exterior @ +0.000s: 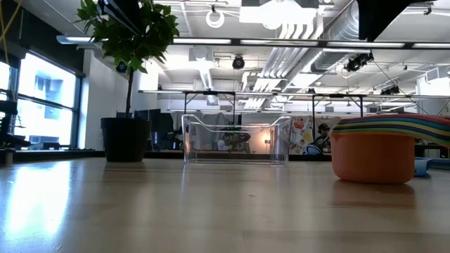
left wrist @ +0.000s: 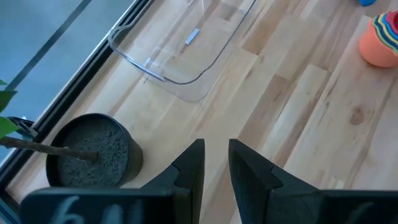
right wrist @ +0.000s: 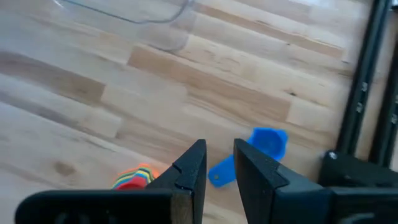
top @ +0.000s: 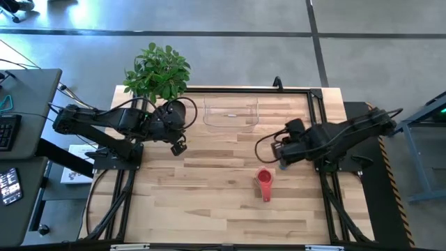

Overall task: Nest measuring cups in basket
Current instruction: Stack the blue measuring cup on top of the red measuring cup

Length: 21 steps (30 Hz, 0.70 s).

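Left gripper [top: 180,147] hovering, fingers slightly apart, holding nothing, beside a dark round plant pot [left wrist: 87,152], clear rectangular plastic basket [top: 231,114] at the table's far edge, nested stack of coloured plastic measuring cups [top: 265,183] mid-table, small blue plastic cup [right wrist: 268,142] apart, right gripper [top: 277,153] above it, fingers narrowly parted, empty.

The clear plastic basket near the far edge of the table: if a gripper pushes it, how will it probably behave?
The clear, thin-walled rectangular plastic basket looks empty, so it is probably light and would slide easily on the smooth wooden table. Its low walls and broad flat base suggest it will hardly tip. The thin walls may bend a little if squeezed.
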Motion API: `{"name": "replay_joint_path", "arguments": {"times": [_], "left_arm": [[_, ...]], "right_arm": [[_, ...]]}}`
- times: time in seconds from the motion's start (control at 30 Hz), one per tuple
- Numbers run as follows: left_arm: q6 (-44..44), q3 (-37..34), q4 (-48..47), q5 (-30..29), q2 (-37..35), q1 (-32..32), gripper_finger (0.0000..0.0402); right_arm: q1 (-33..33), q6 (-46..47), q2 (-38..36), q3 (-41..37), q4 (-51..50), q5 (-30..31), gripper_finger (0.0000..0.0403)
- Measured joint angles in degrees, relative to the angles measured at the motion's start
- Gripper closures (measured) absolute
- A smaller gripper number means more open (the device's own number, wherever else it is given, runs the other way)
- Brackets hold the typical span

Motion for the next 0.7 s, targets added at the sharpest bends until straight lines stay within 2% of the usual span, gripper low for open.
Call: {"name": "replay_joint_path", "arguments": {"times": [0.13, 0.47, 0.7], "left_arm": [[0.63, 0.00, 0.19, -0.63, 0.00, 0.00, 0.0339], [2.06, 0.00, 3.58, -1.69, 0.00, 0.02, 0.0339], [2.25, 0.00, 5.14, -1.93, 0.00, 0.95, 0.0339]], "right_arm": [[-1.19, -1.03, -4.64, -4.13, 1.21, 0.60, 0.0329], [-2.81, 5.95, -19.82, -23.54, 10.39, -2.32, 0.0329], [-2.82, 12.63, -24.33, -31.16, 12.42, -7.02, 0.0329]]}}
